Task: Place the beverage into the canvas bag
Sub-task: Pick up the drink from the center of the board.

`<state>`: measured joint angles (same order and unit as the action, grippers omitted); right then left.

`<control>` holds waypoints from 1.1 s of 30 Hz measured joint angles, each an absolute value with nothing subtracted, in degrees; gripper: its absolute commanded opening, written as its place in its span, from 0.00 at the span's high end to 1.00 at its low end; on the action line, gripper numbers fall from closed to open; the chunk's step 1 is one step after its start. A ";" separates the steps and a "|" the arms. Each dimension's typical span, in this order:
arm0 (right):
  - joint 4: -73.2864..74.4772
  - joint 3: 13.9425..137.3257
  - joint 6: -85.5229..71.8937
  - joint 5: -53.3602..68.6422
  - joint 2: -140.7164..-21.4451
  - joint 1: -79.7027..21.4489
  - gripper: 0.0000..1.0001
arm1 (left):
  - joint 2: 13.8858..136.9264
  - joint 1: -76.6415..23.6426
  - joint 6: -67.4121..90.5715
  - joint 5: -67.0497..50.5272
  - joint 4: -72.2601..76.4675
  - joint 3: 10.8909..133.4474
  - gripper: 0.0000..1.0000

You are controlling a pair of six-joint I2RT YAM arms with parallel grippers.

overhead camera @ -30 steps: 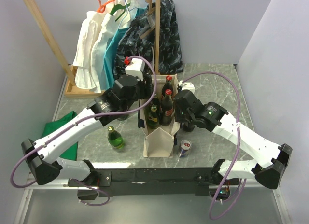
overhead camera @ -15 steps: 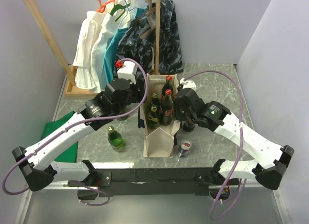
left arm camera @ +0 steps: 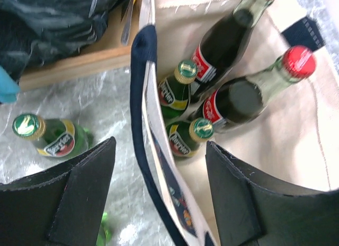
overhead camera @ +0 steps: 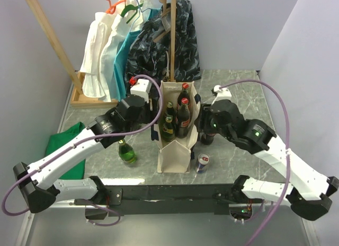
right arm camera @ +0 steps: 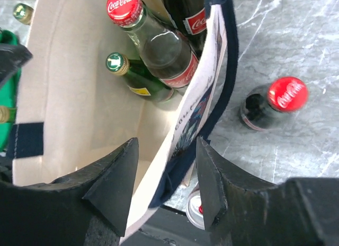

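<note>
One green cloth [overhead camera: 61, 142]: draped at the table's [overhead camera: 143, 169] 9 o'clock edge.
Left gripper [left arm camera: 159, 145]: jaws wide apart, astride the canvas bag's [overhead camera: 175, 153] navy-trimmed left wall, grasping nothing.
Loose green bottle [overhead camera: 126, 151]: upright on the table, 8 o'clock of the bag.
Bag contents: bagged green bottles [left arm camera: 177, 92] and bagged cola bottles [left arm camera: 249, 95], two of each.
Can [overhead camera: 203, 162]: just beside the bag, 5 o'clock.
Loose cola bottle [right arm camera: 270, 100]: on the table, 4 o'clock.
Right gripper [right arm camera: 166, 145]: jaws released, the bag's right wall between them.

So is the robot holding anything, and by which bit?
Nothing is held. The left gripper and the right gripper each have open fingers on either side of a wall of the canvas bag, without pinching it.
</note>
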<state>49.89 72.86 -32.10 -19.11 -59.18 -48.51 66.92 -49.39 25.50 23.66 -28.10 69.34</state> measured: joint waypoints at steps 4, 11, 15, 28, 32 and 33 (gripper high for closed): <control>51.31 72.86 -32.51 -19.79 -56.12 -48.51 0.40 | 65.76 -49.39 26.63 23.44 -28.80 67.94 0.26; 56.36 68.34 -34.83 -22.46 -50.26 -48.51 0.36 | 64.16 -49.39 28.10 23.35 -29.04 67.40 0.26; 60.03 64.84 -36.25 -22.94 -48.80 -48.51 0.31 | 63.42 -49.39 28.40 23.35 -29.67 66.74 0.26; 59.46 52.80 -36.21 -13.72 -43.64 -48.51 0.29 | 63.44 -49.39 29.28 23.35 -29.89 66.22 0.26; 57.80 50.83 -36.18 -11.14 -43.11 -48.69 0.28 | 63.46 -49.39 29.43 23.35 -29.87 66.22 0.26; 56.95 50.54 -36.16 -10.59 -43.27 -48.90 0.29 | 63.46 -49.39 29.43 23.35 -29.87 66.22 0.26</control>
